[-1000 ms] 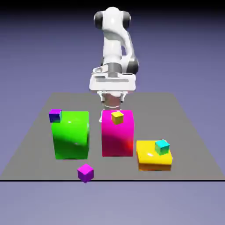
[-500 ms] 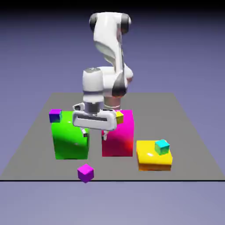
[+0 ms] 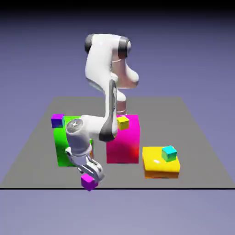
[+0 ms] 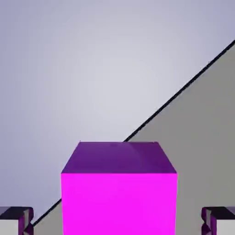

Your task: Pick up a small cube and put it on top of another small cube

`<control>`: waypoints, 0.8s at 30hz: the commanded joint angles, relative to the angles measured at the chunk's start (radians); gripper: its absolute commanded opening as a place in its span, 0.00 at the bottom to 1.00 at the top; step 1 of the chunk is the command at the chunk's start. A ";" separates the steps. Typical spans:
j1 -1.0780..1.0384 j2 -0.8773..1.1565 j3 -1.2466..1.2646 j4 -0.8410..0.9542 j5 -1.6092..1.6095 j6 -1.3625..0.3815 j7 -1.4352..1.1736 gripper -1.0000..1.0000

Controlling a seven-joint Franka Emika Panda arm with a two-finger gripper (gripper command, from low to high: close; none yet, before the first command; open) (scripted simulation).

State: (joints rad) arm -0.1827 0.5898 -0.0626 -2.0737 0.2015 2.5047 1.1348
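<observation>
Arm first, in the exterior view: we see it bent low, its tool (image 3: 92,173) right above the small purple cube (image 3: 89,181), which sits on the worktop (image 3: 202,151) near its front edge, in front of the green block (image 3: 62,144). The blue cube (image 3: 58,120) rests on that green block's left edge. Beside the green block stands the pink block (image 3: 125,144).

In the hand view, we see the purple cube (image 4: 119,193) large between the two fingertips (image 4: 16,220), which stand apart, clear of its sides: the tool is open around it.
</observation>
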 commanded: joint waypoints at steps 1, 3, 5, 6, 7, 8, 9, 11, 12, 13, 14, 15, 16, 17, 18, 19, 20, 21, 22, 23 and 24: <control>0.000 0.000 0.000 0.000 0.000 0.000 0.000 0.00; 0.004 -0.072 -0.012 0.000 -0.017 -0.073 0.012 0.00; 0.006 -0.145 -0.025 -0.001 -0.034 -0.144 0.022 0.00; 0.001 -0.181 -0.043 -0.006 -0.047 -0.175 0.011 0.00; -0.004 -0.217 -0.061 -0.012 -0.059 -0.205 0.001 0.00; -0.010 -0.254 -0.079 -0.017 -0.072 -0.235 -0.010 0.00; -0.015 -0.290 -0.097 -0.023 -0.084 -0.266 -0.021 0.00; -0.025 -0.362 -0.132 -0.034 -0.109 -0.326 -0.042 0.00; -0.030 -0.399 -0.150 -0.039 -0.122 -0.357 -0.052 0.00; -0.036 -0.435 -0.168 -0.044 -0.134 -0.387 -0.063 0.00; -0.041 -0.471 -0.186 -0.050 -0.146 -0.418 -0.074 0.00; -0.046 -0.507 -0.204 -0.055 -0.159 -0.448 -0.084 0.00; -0.051 -0.543 -0.222 -0.061 -0.171 -0.478 -0.095 0.00; -0.056 -0.580 -0.239 -0.066 -0.184 -0.509 -0.105 0.00; -0.062 -0.616 -0.257 -0.072 -0.196 -0.539 -0.116 0.00; -0.067 -0.652 -0.275 -0.077 -0.209 -0.569 -0.126 0.00; -0.072 -0.688 -0.293 -0.083 -0.221 -0.600 -0.137 0.00; -0.077 -0.725 -0.311 -0.088 -0.234 -0.630 -0.148 0.00; -0.082 -0.761 -0.329 -0.094 -0.246 -0.660 -0.158 0.00; -0.088 -0.797 -0.346 -0.099 -0.259 -0.691 -0.169 0.00; -0.088 -0.802 -0.349 -0.100 -0.260 -0.695 -0.170 0.00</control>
State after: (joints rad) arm -0.2710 -0.2120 -0.4114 -2.1735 -0.0562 1.8102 0.9638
